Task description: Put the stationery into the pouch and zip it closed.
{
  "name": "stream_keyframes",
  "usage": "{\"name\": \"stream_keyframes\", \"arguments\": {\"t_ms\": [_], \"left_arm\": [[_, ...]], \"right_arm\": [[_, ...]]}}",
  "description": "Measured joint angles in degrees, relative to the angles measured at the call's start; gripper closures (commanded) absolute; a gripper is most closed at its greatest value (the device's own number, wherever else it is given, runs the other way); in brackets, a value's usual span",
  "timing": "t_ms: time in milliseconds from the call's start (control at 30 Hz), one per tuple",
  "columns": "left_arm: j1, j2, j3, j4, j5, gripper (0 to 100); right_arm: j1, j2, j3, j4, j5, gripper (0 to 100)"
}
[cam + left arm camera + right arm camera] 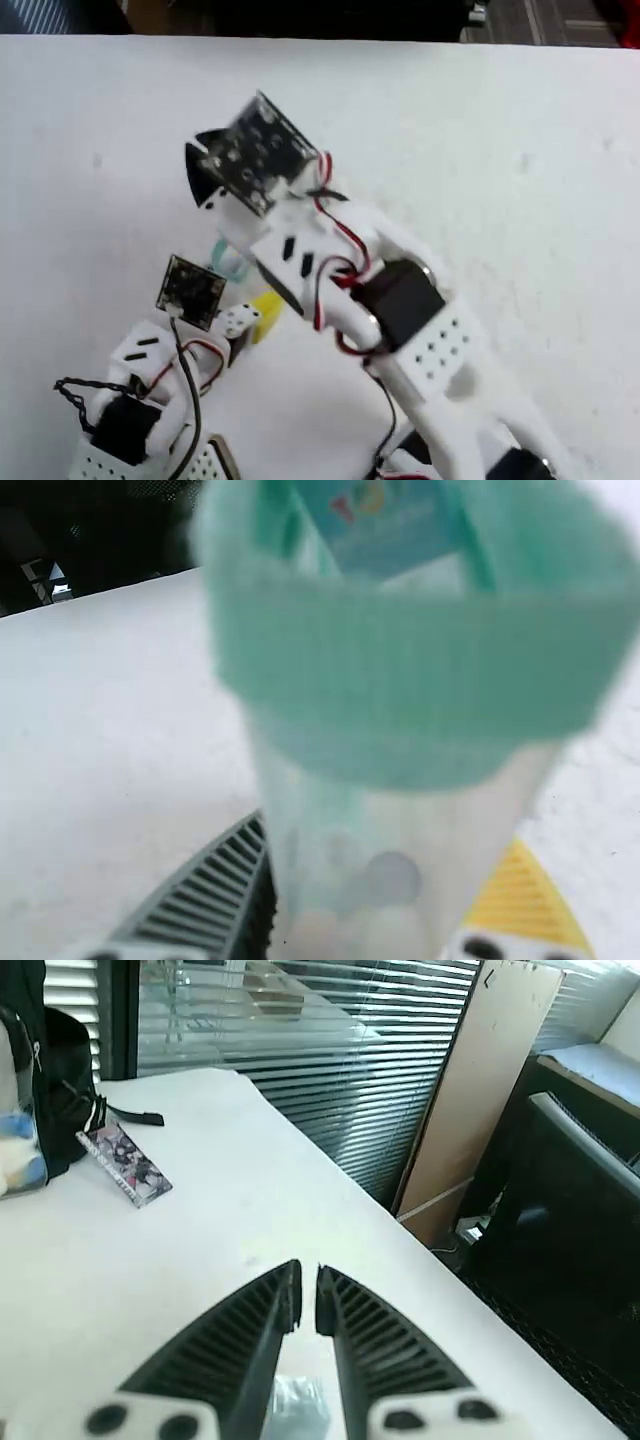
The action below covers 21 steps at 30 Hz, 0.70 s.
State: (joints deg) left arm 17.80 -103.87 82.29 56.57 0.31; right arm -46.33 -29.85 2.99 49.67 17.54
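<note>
Green-rimmed pouch (400, 680) in the grip of left pincer (385, 835); right pincer (308, 1278) closed

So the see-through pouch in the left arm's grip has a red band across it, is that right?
Not quite: the band is mint green, not red. The left wrist view shows it running across the clear pouch, which is held in the left gripper.
</note>
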Motion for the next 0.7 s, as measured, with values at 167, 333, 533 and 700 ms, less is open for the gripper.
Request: {"name": "stream_keyframes", "arguments": {"t_ms": [167,333,533,700], "left_arm": [[0.0,0.0,0.0,0.0,0.0,74],[0.2,0.0,0.0,0.0,0.0,74],[0.0,0.0,0.0,0.0,0.0,74],[0.0,0.0,0.0,0.0,0.0,74]], "right_arm": [[0.3,2.0,-4.4,10.0,0.0,98.3],[1.7,-0.8,-7.5,17.9,0.0,98.3],[1.7,-3.5,-8.4,22.6,0.0,98.3],[2.3,-6.2,-16.0,24.5,-0.3,97.9]]}}
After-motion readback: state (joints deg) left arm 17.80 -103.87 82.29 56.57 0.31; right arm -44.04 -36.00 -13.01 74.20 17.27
